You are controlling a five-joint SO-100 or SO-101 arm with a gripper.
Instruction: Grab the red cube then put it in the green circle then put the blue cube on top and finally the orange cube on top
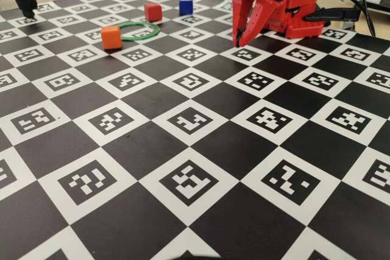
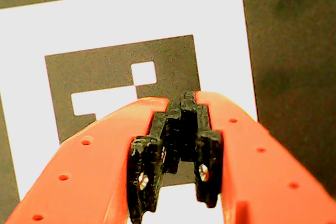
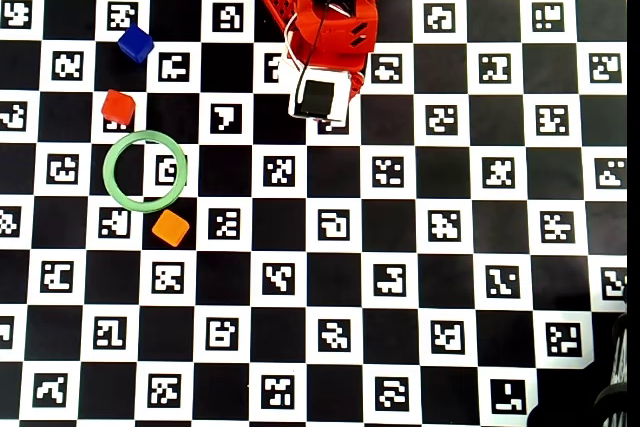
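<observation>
Nothing is stacked yet: the thin flat green ring (image 3: pixel 145 171) lies empty near the tabletop's left edge in the overhead view, the small matte red cube (image 3: pixel 118 107) just outside it. My red gripper (image 1: pixel 236 43) is folded down near my base, jaws closed on nothing, well apart.

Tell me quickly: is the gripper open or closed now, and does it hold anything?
Gripper: closed, holding nothing; it points down at the board, away from the cubes.
</observation>
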